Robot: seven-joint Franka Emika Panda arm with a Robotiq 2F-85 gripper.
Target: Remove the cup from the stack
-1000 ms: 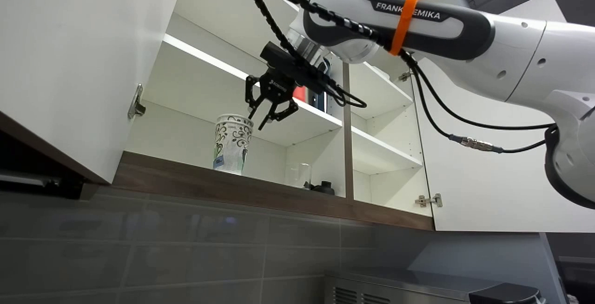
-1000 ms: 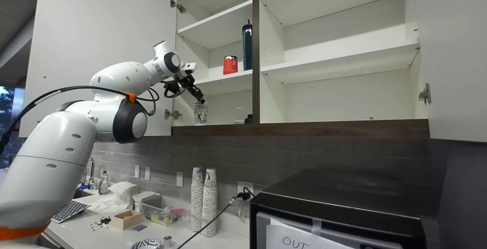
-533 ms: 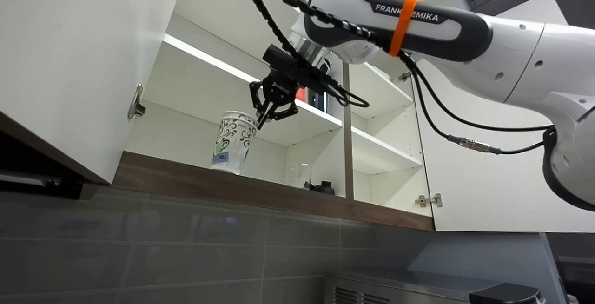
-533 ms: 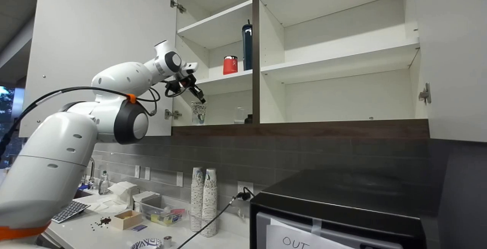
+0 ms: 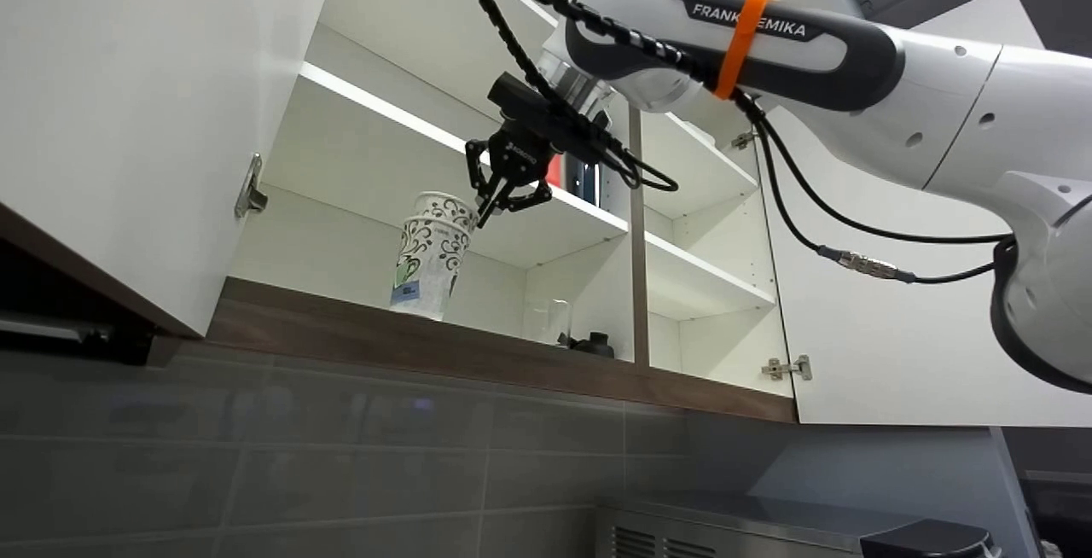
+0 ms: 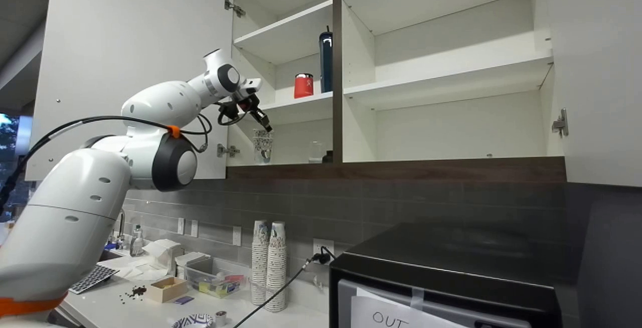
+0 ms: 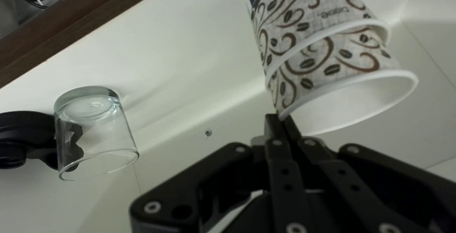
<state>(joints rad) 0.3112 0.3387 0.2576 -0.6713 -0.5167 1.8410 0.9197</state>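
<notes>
The stack is two nested white cups with a dark swirl pattern, slightly tilted on the cabinet's bottom shelf. The inner cup (image 5: 447,206) is raised part way, with its rim and upper band above the outer cup (image 5: 429,264). In the wrist view the inner cup (image 7: 320,62) shows its open mouth, and its lower part is hidden inside the outer cup (image 7: 302,12). My gripper (image 5: 483,222) is shut on the inner cup's rim from one side. The fingertips pinch the rim in the wrist view (image 7: 284,119). The cups (image 6: 263,146) also show under my gripper (image 6: 270,128) in an exterior view.
A clear glass (image 5: 548,322) and a black object (image 5: 595,345) stand farther along the same shelf. A middle shelf (image 6: 296,107) above holds a red cup (image 6: 303,86) and a tall dark bottle (image 6: 326,62). An open cabinet door (image 5: 145,114) is beside the stack.
The fingers have closed on the rim of the inner cup. The stack tilted slightly, then the gripper rose a little and the inner cup slid partly up out of the outer one.
</notes>
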